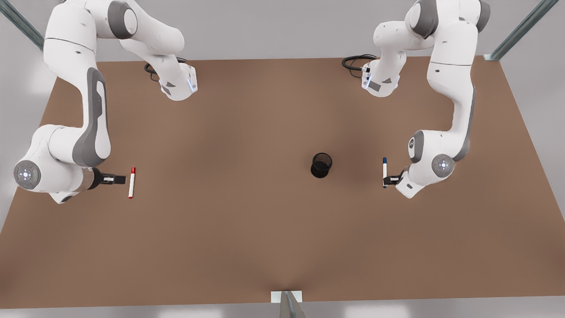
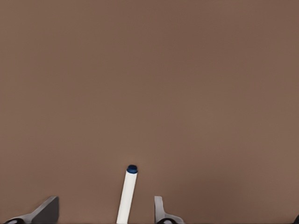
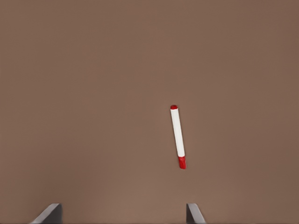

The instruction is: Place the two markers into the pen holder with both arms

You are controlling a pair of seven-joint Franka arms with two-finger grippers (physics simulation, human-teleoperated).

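The red-capped marker (image 1: 131,182) lies flat on the brown table at the front view's left. My right gripper (image 1: 120,179) is just beside it, open; in the right wrist view the red marker (image 3: 177,136) lies ahead of the spread fingers (image 3: 194,213). At the front view's right, the blue-capped marker (image 1: 384,170) lies between the fingers of my left gripper (image 1: 388,180). That gripper (image 2: 106,201) is open, and the blue marker (image 2: 127,196) sits in the gap, nearer one finger (image 2: 160,211). The black mesh pen holder (image 1: 321,165) stands upright between the two markers, closer to the blue one.
Both arm bases (image 1: 178,84) (image 1: 379,81) stand at the table's far edge with coiled black cables (image 1: 355,62). A metal post (image 1: 289,304) rises at the middle of the near edge. Open brown tabletop (image 1: 229,176) stretches between the red marker and the holder.
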